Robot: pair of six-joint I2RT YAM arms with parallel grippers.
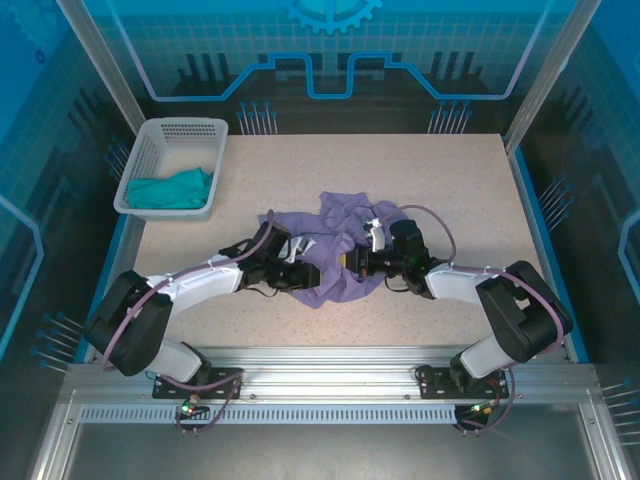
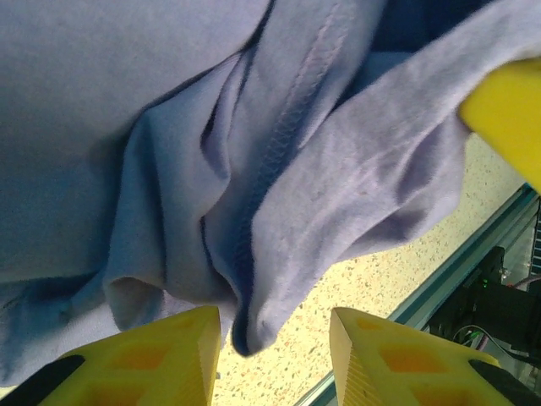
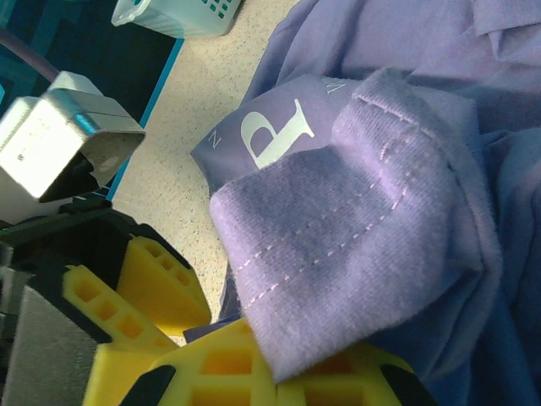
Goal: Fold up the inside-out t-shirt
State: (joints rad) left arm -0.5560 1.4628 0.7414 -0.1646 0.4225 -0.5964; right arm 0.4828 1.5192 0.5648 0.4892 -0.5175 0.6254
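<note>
Overhead view: the inside-out t-shirt (image 1: pixel 340 225), lavender, lay in a crumpled heap at the middle of the speckled table (image 1: pixel 450 180). Both arms reached in over its middle from the left and right sides of the frame.

The right gripper (image 1: pixel 362 262) was clamped shut on a fold of the shirt. In its wrist view a stitched hem (image 3: pixel 363 211) draped over its yellow fingers, probably to anchor that edge while the other arm worked.

The left gripper (image 1: pixel 300 272) sat just left of it. Its jaws stood partly apart, with a hanging tip of cloth (image 2: pixel 254 334) in the gap but not pinched (it looked placed to take a fresh hold).

The shirt had no clean outline. Its bulk ran roughly from lower left to upper right of the overhead frame. Collar and bottom hem could not be told apart there. A white letter "P" (image 3: pixel 270 135) from the chest print showed at the upper middle of the right wrist view.

At the upper left of the overhead frame, a white basket (image 1: pixel 180 126) held a teal garment (image 1: pixel 172 188), well apart from the shirt.
</note>
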